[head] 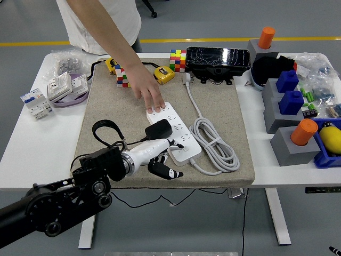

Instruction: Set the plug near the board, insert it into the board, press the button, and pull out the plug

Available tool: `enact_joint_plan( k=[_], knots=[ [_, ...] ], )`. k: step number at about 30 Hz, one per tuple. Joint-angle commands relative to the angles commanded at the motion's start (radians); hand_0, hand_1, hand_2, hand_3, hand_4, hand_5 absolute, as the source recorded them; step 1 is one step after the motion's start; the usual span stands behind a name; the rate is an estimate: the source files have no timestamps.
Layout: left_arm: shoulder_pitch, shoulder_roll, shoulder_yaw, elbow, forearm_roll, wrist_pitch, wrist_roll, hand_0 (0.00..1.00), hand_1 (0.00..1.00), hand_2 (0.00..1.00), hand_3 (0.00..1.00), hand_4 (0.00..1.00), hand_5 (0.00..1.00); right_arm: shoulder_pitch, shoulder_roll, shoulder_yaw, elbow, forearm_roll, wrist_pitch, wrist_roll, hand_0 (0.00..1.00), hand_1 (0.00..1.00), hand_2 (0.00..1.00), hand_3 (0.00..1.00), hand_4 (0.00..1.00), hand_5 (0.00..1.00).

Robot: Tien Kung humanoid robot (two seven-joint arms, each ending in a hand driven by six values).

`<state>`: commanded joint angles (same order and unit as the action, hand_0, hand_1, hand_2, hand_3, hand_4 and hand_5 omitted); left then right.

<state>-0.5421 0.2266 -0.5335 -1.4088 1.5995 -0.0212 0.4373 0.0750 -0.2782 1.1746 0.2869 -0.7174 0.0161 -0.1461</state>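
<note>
The left robot hand point(162, 166), fingers curled and empty, reaches over the near end of the board point(176, 134), whose black plug point(158, 128) sits inserted while a person's hand point(146, 90) pins its far end.

- White power strip point(175, 133) lying diagonally on a tan mat point(112, 114), black plug point(159, 128) seated in it.
- Person's hand point(147, 92) pressing the strip's far end.
- Left hand point(162, 161) at the strip's near edge, fingers curled, holding nothing.
- Coiled white cable point(214, 144) beside the strip.
</note>
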Motion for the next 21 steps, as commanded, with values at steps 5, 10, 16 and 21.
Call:
enact_joint_plan(
  k=[5, 10, 16, 21],
  knots=[
    [-0.006, -0.012, 0.007, 0.012, -0.006, 0.007, -0.009, 0.077, 0.074, 0.133, 0.895, 0.837, 0.304, 0.0, 0.002, 0.004, 0.0, 0.0, 0.0, 0.0, 0.573, 0.629, 0.6, 0.536, 0.88, 0.41],
    [-0.013, -0.023, 0.007, 0.029, -0.005, 0.007, -0.008, 0.077, 0.074, 0.133, 0.895, 0.837, 0.304, 0.0, 0.0, 0.006, 0.0, -0.001, 0.0, 0.0, 0.573, 0.629, 0.6, 0.536, 0.88, 0.41],
    [-0.012, -0.028, 0.014, 0.051, 0.003, -0.005, 0.008, 0.077, 0.073, 0.133, 0.891, 0.833, 0.302, -0.002, 0.001, 0.009, 0.001, -0.002, -0.001, 0.0, 0.573, 0.629, 0.6, 0.537, 0.88, 0.411],
    [-0.011, -0.027, 0.014, 0.051, -0.003, -0.022, 0.027, 0.077, 0.072, 0.132, 0.881, 0.829, 0.298, -0.003, 0.002, 0.01, 0.0, -0.003, -0.001, 0.0, 0.573, 0.629, 0.602, 0.537, 0.88, 0.41]
  ],
)
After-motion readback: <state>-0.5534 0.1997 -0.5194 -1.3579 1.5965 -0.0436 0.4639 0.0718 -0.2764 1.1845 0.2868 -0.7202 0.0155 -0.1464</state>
